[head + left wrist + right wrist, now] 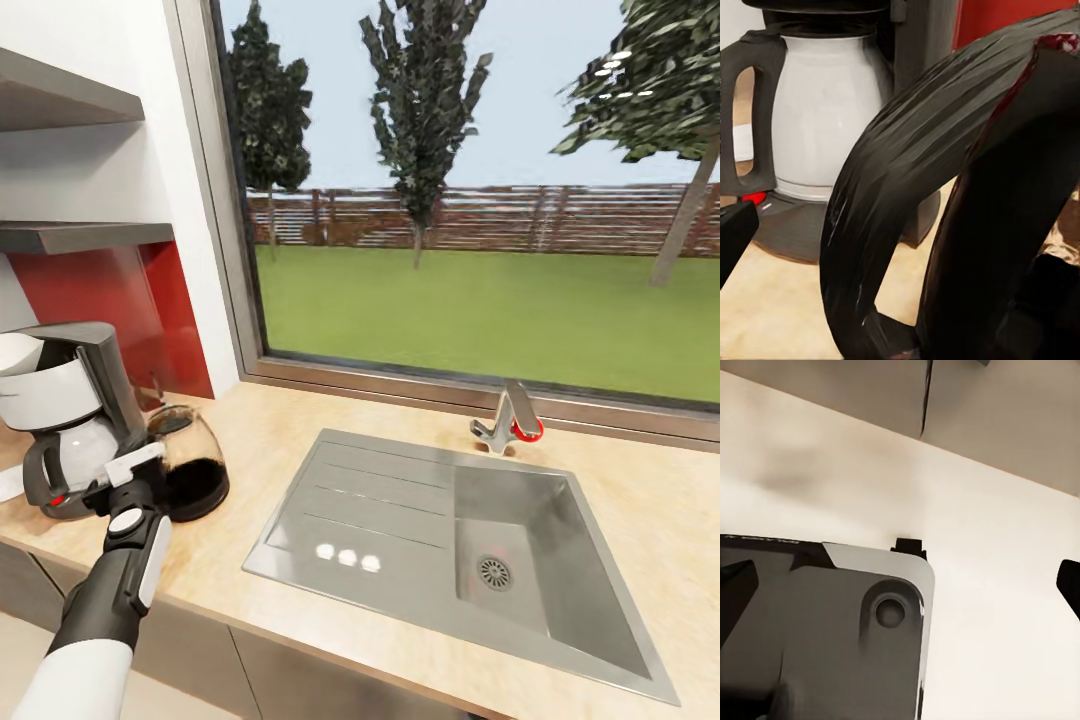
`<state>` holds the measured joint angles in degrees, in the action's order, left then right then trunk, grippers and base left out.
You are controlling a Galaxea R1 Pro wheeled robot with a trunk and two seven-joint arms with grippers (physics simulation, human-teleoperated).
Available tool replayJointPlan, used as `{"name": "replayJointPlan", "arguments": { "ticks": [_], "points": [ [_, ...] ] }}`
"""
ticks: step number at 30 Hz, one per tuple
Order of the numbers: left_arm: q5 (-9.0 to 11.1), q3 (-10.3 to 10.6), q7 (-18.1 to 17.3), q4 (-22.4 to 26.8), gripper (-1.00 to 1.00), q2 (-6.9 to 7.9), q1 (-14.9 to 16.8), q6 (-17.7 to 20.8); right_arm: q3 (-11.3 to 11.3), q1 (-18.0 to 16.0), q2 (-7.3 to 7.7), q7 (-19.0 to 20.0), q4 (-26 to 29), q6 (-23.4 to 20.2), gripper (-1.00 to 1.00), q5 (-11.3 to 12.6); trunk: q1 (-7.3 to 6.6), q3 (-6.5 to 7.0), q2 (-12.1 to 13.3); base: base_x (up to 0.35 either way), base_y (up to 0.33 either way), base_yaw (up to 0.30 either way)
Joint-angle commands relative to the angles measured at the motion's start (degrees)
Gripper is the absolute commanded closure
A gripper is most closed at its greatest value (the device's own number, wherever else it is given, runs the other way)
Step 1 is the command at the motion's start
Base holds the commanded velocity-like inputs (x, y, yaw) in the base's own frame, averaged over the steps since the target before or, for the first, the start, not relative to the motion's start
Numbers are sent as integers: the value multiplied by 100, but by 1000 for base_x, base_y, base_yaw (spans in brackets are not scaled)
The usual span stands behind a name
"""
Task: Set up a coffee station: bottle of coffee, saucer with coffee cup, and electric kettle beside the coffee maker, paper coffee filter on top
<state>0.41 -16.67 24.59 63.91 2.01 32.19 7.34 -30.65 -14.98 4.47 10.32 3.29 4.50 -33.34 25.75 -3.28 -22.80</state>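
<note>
Tan wood-grain counter (270, 440) runs under a wide window onto lawn, trees and a fence, with a steel sink (440, 540) and its tap (510, 418) set into the right half. At the counter's left end, against the red backsplash, stands the coffee maker (70, 410), its white carafe's black handle and red switch facing the front edge. Just beside it on the sink side sits the kettle (188, 462), glass body dark in the lower half, upright on the counter. Two dark shelves (70, 236) hang on the white wall above the coffee maker.

The left arm reaches up from the front edge, and the left gripper (135, 478) is at the kettle's handle side. In the left wrist view the kettle's black loop handle (907, 180) arches right across the frame with the carafe (825, 112) behind it; one black fingertip (735, 232) shows at the edge, so whether the fingers are pinching the handle cannot be told.

The right wrist view looks down on pale floor and part of the robot's grey base (832, 637), with dark fingertips (1071, 581) at both edges, spread wide.
</note>
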Motion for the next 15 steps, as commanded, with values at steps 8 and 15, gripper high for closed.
{"name": "replayJointPlan", "arguments": {
  "ticks": [8, 15],
  "points": [
    [19, 7, 19, 7, -100, 1, -112, 35, -49, -4, 1, 23, 0, 16, -100, -41, 4, -13, -12, -3, 0, 0],
    [20, 6, 19, 7, -100, 1, -134, 31, -49, -4, 1, 23, -4, 16, -100, -41, 4, -13, -12, -183, 0, 0]
  ]
}}
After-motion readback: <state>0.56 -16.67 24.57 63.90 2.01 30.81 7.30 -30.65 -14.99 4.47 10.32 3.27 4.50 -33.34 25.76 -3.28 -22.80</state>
